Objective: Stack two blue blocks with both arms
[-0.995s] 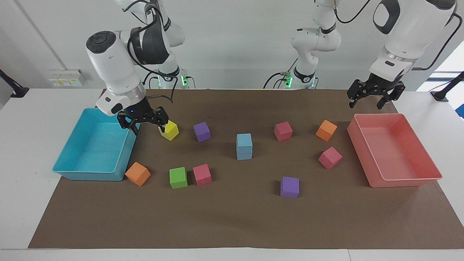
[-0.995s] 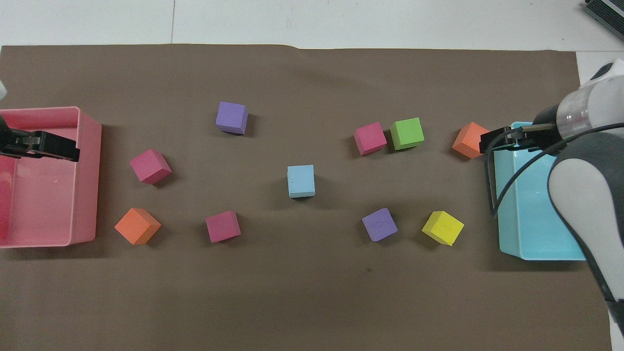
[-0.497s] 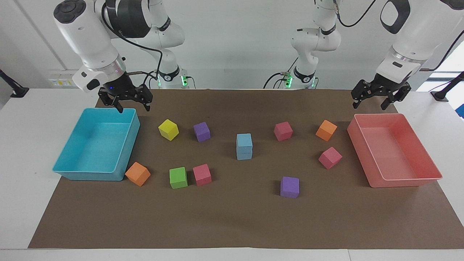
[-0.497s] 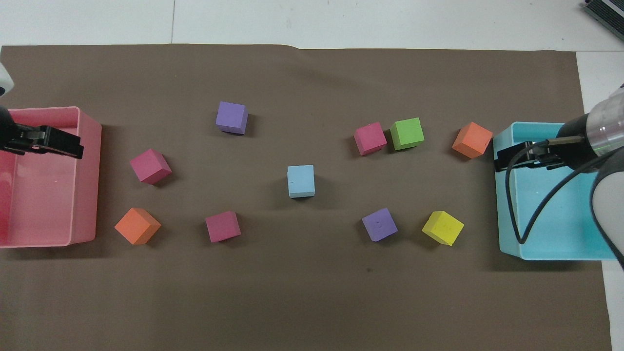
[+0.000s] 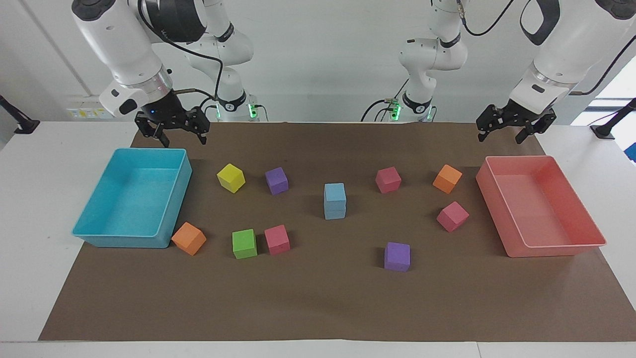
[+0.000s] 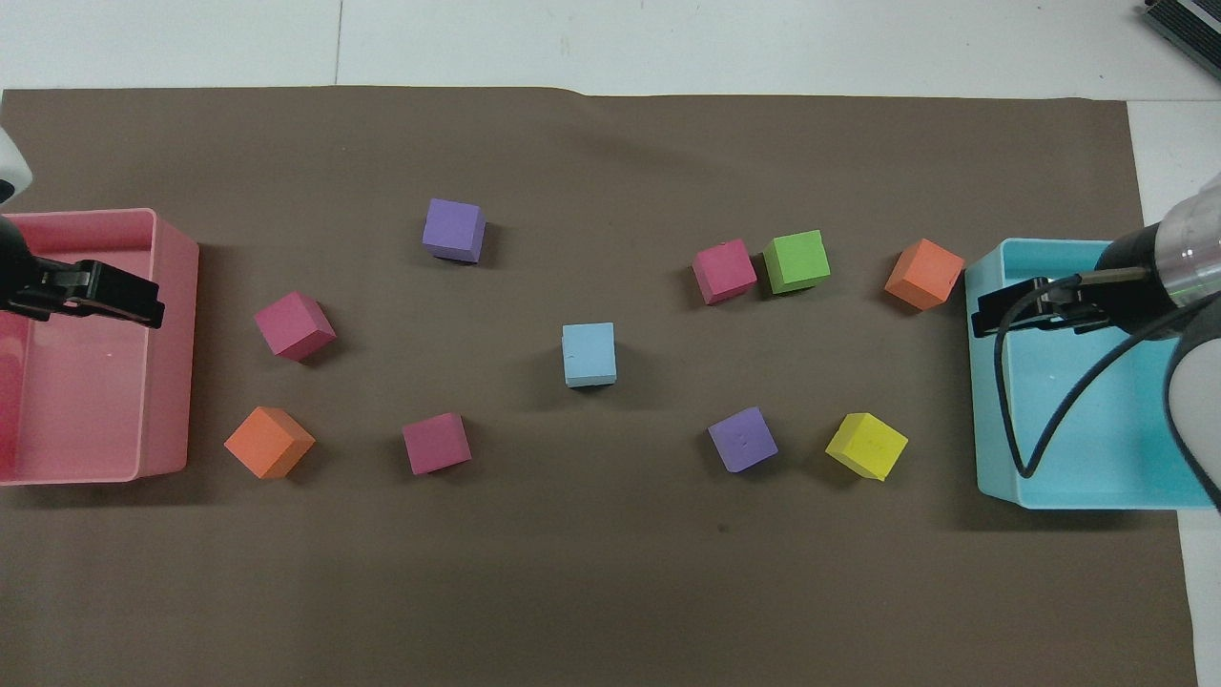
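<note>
The two blue blocks stand stacked in the middle of the brown mat, the upper blue block (image 5: 335,192) squarely on the lower blue block (image 5: 335,211). From above only the top of the blue stack (image 6: 589,353) shows. My right gripper (image 5: 184,140) hangs open and empty in the air over the turquoise tray's (image 5: 175,196) inner edge, facing the mat; in the overhead view the right gripper (image 6: 992,315) covers part of that tray's left edge. My left gripper (image 5: 501,136) hangs open and empty above the pink tray's (image 5: 556,250) inner edge; from above the left gripper (image 6: 134,303) overlaps that tray.
Loose cubes lie around the stack: yellow (image 5: 231,177), two purple (image 5: 277,180) (image 5: 397,256), green (image 5: 244,243), three pink (image 5: 277,239) (image 5: 388,179) (image 5: 452,216) and two orange (image 5: 189,238) (image 5: 447,178). Both trays hold nothing.
My right gripper rose from near the orange cube by the turquoise tray and swung over that tray's inner edge. The left gripper shifted only slightly. The blocks have not moved.
</note>
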### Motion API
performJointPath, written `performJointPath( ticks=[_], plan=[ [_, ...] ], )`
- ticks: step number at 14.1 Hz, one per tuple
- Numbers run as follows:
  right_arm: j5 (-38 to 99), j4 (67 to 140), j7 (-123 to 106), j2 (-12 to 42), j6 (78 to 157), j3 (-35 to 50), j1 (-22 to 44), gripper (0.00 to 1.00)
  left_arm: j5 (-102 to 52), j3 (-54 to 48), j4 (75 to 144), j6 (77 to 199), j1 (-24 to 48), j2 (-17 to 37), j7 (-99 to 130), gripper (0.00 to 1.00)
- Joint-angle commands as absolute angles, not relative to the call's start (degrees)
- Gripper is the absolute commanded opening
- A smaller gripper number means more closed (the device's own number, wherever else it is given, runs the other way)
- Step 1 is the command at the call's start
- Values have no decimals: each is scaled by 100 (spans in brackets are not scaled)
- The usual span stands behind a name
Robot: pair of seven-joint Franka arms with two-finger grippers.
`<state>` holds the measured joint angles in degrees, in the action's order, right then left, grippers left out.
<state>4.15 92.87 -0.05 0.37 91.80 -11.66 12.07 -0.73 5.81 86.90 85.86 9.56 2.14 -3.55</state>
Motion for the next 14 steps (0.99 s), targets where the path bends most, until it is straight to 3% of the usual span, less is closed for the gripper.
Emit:
performJointPath(
  ticks=[1,7,11,14],
  plan=[
    [299,9229,62,-123,9035,-872,609,100,-88,571,8807,8718,905,114,-316,100],
    [-86,8667,-70,-123,8553,-589,150,100,-53,571,8814,8868,931,220,-290,100],
    [-202,9086,-211,-517,8613,-545,228,100,-18,545,9298,9052,1002,-78,-79,100],
    [-220,9079,-228,-519,8622,-545,229,100,-9,545,9316,9018,1002,-88,-70,100]
  ],
)
